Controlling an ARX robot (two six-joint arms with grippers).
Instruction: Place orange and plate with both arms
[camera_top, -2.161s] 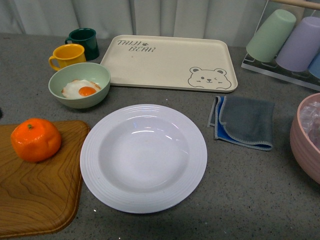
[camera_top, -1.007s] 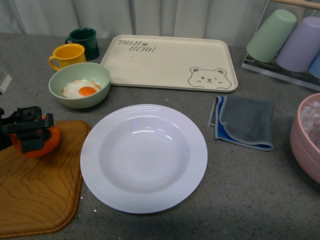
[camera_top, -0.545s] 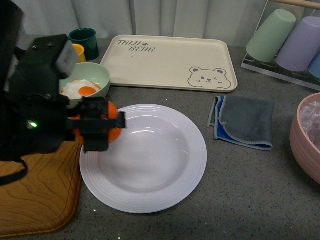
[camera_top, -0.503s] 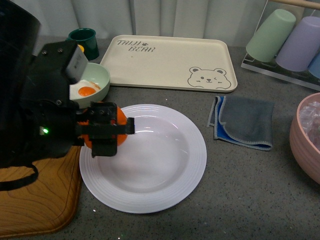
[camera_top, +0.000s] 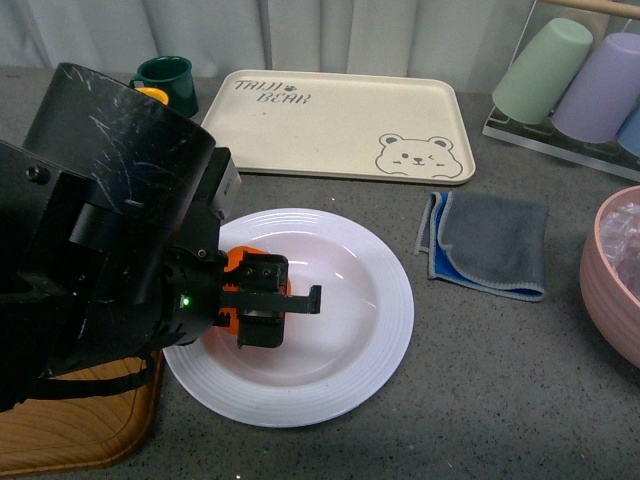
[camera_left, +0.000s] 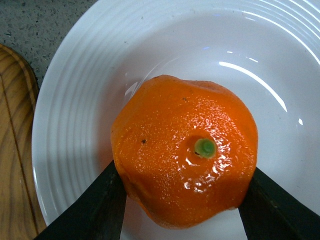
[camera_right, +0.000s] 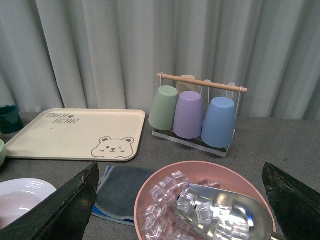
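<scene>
The white ridged plate (camera_top: 350, 330) lies at the middle of the grey table. My left gripper (camera_top: 262, 303) is shut on the orange (camera_top: 240, 262) and holds it over the plate's left half. In the left wrist view the orange (camera_left: 185, 150) fills the middle, green stem dot up, with a black finger on each side and the plate (camera_left: 80, 100) beneath. I cannot tell whether the orange touches the plate. My right gripper (camera_right: 182, 220) is open and empty above the pink bowl; it is out of the front view.
A wooden board (camera_top: 60, 430) lies left of the plate. A cream bear-print tray (camera_top: 340, 125), green mug (camera_top: 168, 75), grey cloth (camera_top: 490, 245), cup rack (camera_top: 570, 85) and a pink bowl (camera_right: 165, 185) of ice cubes with a metal scoop (camera_right: 220, 210) stand around.
My left gripper took the orange off the wooden board and carried it right, over the plate. The arm now hides the green bowl with the egg and most of the yellow mug.
</scene>
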